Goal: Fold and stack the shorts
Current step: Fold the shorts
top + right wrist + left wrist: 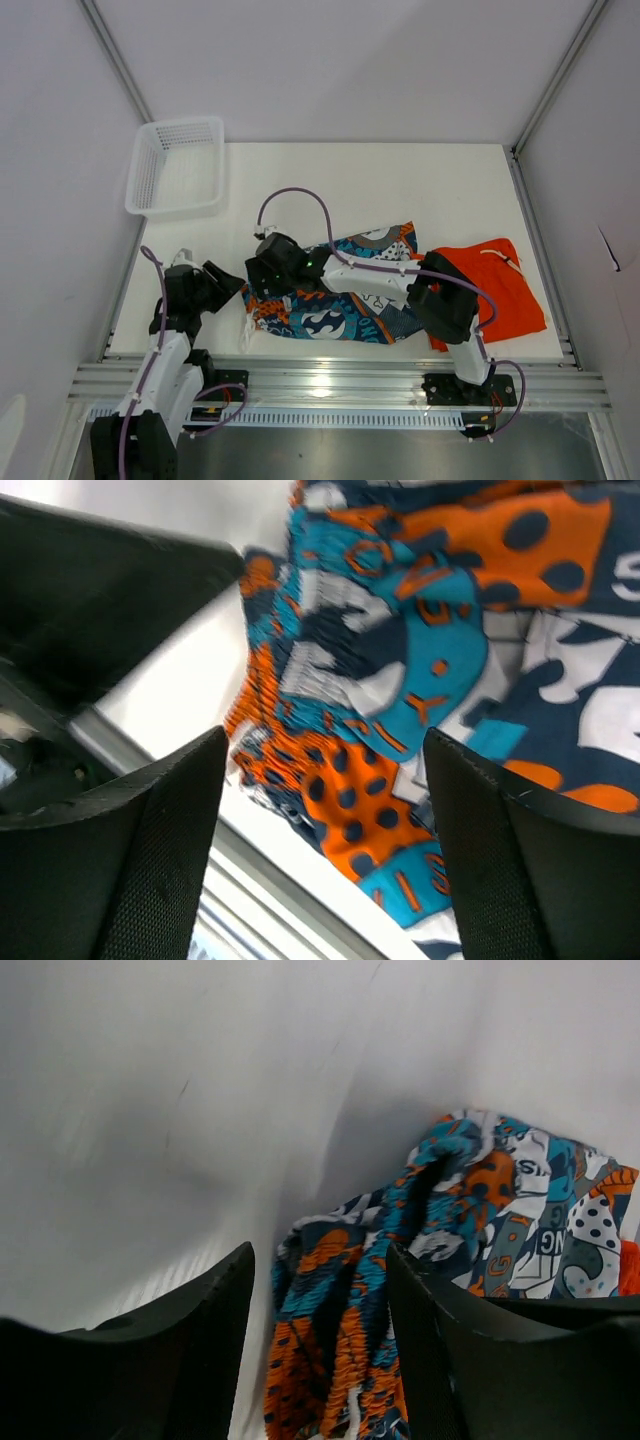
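**Top view.** The patterned shorts (340, 300) lie crumpled at the centre of the table (400, 180), along its near edge. The orange shorts (500, 290) lie at their right end, and the two pairs meet under the right arm. A white drawstring (500, 257) shows on the orange pair. The right arm reaches left across the patterned pair, with the right gripper (258, 290) over its left end. The left gripper (222, 280) sits just left of that end. The basket (175, 165) stands at the far left corner, well apart from both pairs.

**Left wrist view.** The fingers (190, 1350) are spread and grip nothing. The gathered end of the patterned pair lies ahead, in line with the gap.

**Right wrist view.** The fingers (150, 850) are spread wide above patterned fabric and grip nothing. Whether they touch the cloth cannot be told.
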Controlling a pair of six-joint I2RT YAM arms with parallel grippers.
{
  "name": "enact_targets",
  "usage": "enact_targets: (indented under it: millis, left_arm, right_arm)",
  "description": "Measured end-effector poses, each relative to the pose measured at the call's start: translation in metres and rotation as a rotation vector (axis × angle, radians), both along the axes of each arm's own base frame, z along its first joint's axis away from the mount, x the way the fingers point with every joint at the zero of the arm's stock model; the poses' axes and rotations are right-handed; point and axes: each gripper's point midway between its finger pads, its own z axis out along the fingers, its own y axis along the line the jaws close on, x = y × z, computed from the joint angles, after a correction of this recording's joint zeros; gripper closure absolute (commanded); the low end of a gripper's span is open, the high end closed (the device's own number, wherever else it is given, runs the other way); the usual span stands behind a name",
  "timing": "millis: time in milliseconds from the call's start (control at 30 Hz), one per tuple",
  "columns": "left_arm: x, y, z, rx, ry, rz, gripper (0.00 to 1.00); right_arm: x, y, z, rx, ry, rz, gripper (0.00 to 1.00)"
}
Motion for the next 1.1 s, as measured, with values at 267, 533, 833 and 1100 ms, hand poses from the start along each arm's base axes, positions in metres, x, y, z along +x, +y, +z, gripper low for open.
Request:
enact_targets:
  millis: [267,533,833,1100]
  left_arm:
    - [-0.004,0.009,-0.02,-0.087,0.066,0.033,0.47]
    - [-0.004,0.003,-0.025,-0.129,0.052,0.0,0.45]
    - [-0.001,-0.001,-0.027,-0.153,0.052,-0.028,0.56]
    - [0.001,-0.007,-0.033,-0.194,0.073,-0.05,0.68]
  right_arm:
    - [0.006,0.022,-0.008,-0.075,-0.078,-0.069,0.16]
    - [0.021,0.021,-0.04,-0.2,-0.087,-0.14,0.2]
    - [0.021,0.014,-0.053,-0.238,-0.085,-0.181,0.42]
    - [0.019,0.007,-0.054,-0.202,-0.127,-0.196,0.5]
